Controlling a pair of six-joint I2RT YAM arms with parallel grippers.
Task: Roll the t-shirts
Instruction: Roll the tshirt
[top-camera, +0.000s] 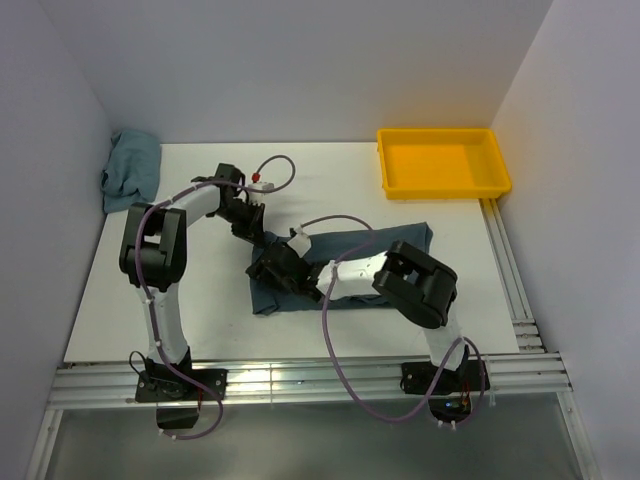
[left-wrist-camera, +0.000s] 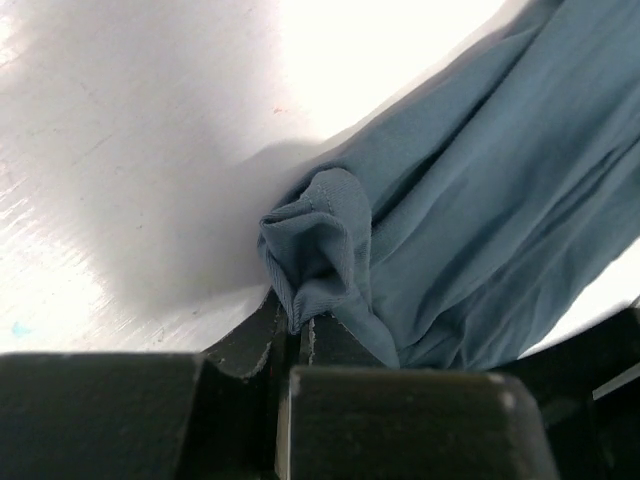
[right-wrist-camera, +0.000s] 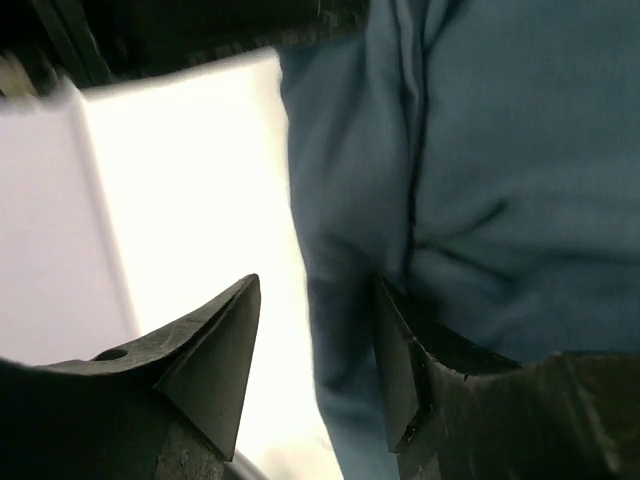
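Observation:
A dark slate-blue t-shirt (top-camera: 396, 240) lies flattened across the middle of the table. Both grippers are at its left end. In the left wrist view my left gripper (left-wrist-camera: 300, 328) is shut on a bunched fold of the t-shirt (left-wrist-camera: 480, 200) at its edge, just above the white table. From above, the left gripper (top-camera: 249, 228) sits at the shirt's far left corner. My right gripper (top-camera: 268, 270) is a little nearer. In its wrist view the right gripper (right-wrist-camera: 318, 300) stands open, with a strip of the t-shirt's (right-wrist-camera: 520, 150) edge between its fingers and unpinched.
A yellow tray (top-camera: 497, 182) stands at the back right of the table. A crumpled blue-green cloth (top-camera: 131, 168) lies in the back left corner against the wall. Aluminium rails run along the near edge (top-camera: 300, 380) and the right edge (top-camera: 505, 270).

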